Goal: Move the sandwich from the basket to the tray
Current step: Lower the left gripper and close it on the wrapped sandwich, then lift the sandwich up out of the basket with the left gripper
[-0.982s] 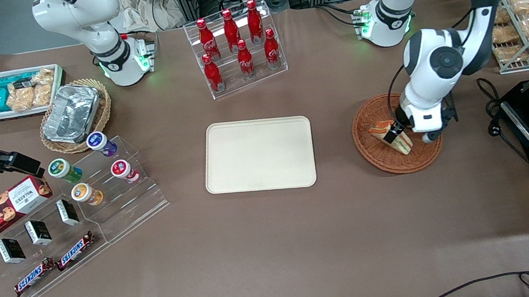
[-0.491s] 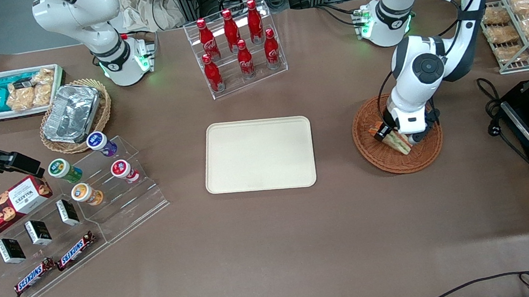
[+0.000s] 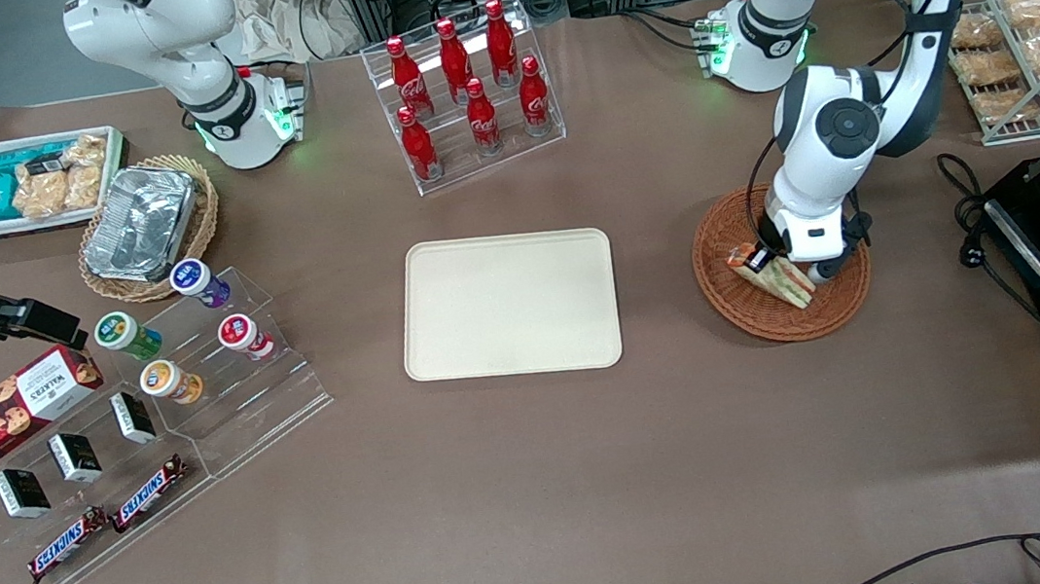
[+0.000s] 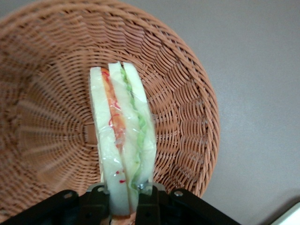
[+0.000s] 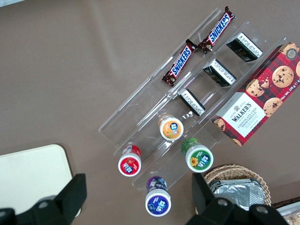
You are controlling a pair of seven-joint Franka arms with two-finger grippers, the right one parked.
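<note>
grasp step: my hand (image 4: 125, 199) is clamped on the sandwich (image 4: 123, 140) over the basket (image 3: 782, 316). next i lift clear, carry to tray (image 3: 508, 304).

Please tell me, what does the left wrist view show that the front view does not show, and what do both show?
Only the left wrist view shows the gripper fingers shut on the sandwich, with its filling layers. Only the front view shows the whole tray, bare, nearer the parked arm's end than the basket. Both show the sandwich over the basket.
</note>
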